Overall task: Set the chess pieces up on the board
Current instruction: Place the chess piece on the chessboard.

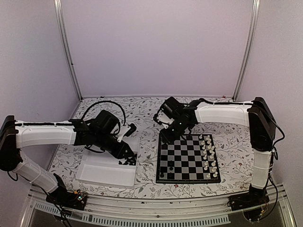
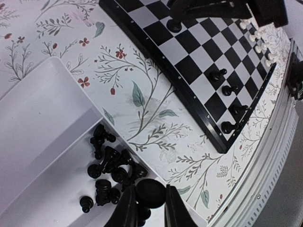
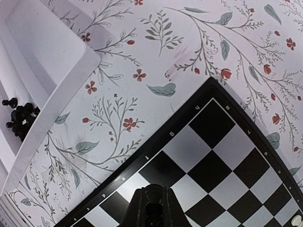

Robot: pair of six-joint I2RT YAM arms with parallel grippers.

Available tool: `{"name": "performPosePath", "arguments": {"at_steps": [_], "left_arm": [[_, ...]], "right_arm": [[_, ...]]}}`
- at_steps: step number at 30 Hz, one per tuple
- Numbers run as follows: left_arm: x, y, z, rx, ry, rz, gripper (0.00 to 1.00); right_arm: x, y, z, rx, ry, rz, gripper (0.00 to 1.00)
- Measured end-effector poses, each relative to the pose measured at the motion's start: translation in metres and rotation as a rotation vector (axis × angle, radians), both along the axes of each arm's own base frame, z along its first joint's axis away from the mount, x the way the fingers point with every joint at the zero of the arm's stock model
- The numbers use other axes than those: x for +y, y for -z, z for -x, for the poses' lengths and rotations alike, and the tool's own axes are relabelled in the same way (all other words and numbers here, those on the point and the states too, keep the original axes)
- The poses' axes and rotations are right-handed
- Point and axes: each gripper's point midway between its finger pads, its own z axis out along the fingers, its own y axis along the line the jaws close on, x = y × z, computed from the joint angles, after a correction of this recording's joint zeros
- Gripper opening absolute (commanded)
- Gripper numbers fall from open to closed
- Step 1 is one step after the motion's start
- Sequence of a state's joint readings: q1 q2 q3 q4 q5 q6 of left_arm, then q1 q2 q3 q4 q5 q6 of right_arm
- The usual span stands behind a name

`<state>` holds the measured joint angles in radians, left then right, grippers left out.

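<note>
Your left pincer (image 2: 150,201) clamps a tiny black plastic chess piece (image 2: 150,191) for lifting from the nine-o'clock white tray (image 2: 42,142); your right pincer (image 3: 152,198) clamps another black piece (image 3: 152,210) above the chequered board (image 3: 203,156).

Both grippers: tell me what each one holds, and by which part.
Left gripper pinches a black chess piece by its sides, only a round end showing. Right gripper looks shut on another black piece; which part cannot be told.
</note>
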<state>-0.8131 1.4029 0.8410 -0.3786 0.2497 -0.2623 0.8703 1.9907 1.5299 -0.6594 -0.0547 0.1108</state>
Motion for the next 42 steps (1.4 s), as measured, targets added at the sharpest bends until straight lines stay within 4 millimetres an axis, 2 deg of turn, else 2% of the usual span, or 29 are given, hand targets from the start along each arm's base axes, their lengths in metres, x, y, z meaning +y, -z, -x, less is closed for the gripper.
{"name": "performPosePath", "arguments": {"at_steps": [4,9,25,31,42], "left_arm": [[0.000,-0.001,0.000,0.001,-0.003,0.002,0.03],[0.000,-0.001,0.000,0.003,-0.006,0.003,0.03],[0.001,-0.001,-0.001,0.005,-0.013,0.004,0.03],[0.001,-0.001,-0.002,0.005,-0.014,0.004,0.03],[0.001,-0.001,-0.002,0.007,-0.014,0.006,0.03]], "right_arm": [[-0.006,-0.002,-0.018,-0.005,0.035,-0.005,0.02],[-0.011,-0.006,-0.029,-0.015,0.050,-0.009,0.02],[-0.009,-0.004,-0.025,0.005,0.029,-0.013,0.03],[-0.004,-0.001,-0.016,0.027,0.006,-0.022,0.03],[0.008,0.024,0.040,0.091,-0.075,0.026,0.03]]}}
